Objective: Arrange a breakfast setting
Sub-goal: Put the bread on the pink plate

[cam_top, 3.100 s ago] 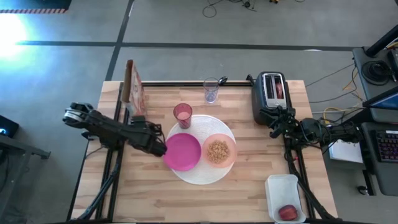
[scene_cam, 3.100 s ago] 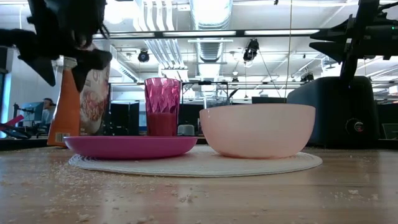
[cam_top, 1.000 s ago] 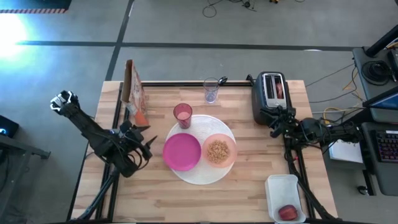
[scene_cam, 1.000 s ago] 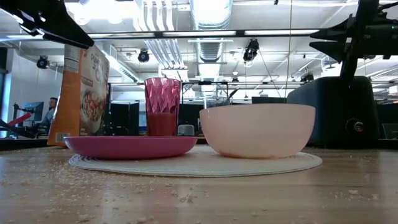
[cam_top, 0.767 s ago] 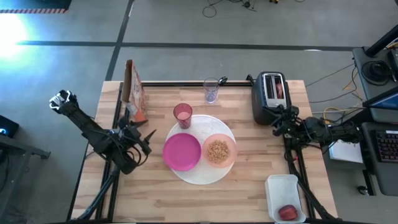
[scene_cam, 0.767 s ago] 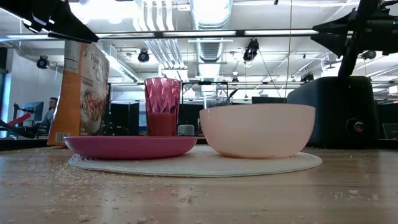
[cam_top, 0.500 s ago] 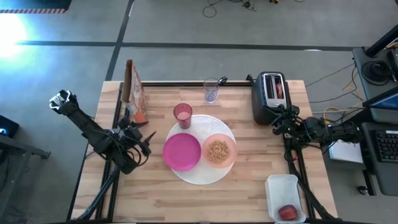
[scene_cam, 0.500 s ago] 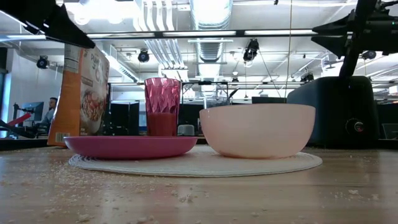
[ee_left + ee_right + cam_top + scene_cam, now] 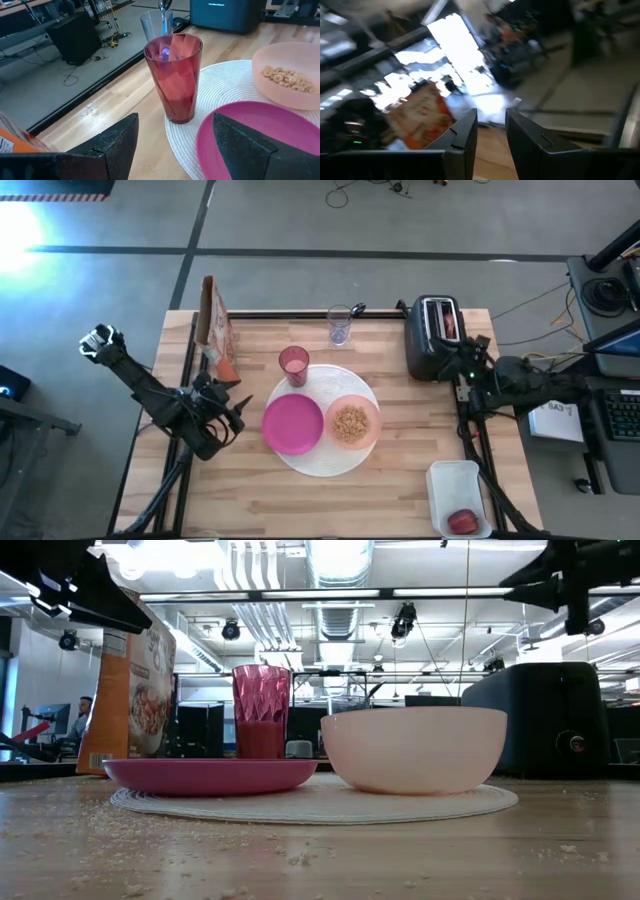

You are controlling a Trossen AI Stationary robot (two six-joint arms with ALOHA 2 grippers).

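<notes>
The large round white plate (image 9: 322, 455) is seen mid-desk (image 9: 390, 495), with the magenta plate (image 9: 292, 424) at its 9 o'clock and the peach bowl (image 9: 352, 423) at 3 o'clock. The pink translucent tumbler (image 9: 293, 366) is set on its 11 o'clock rim. The left pincer (image 9: 232, 409), spread open and empty, is held beside the magenta plate. The right pincer (image 9: 466, 362), narrowly parted and empty, is found by the toaster (image 9: 433, 334). Bare wood is left along the near edge.
</notes>
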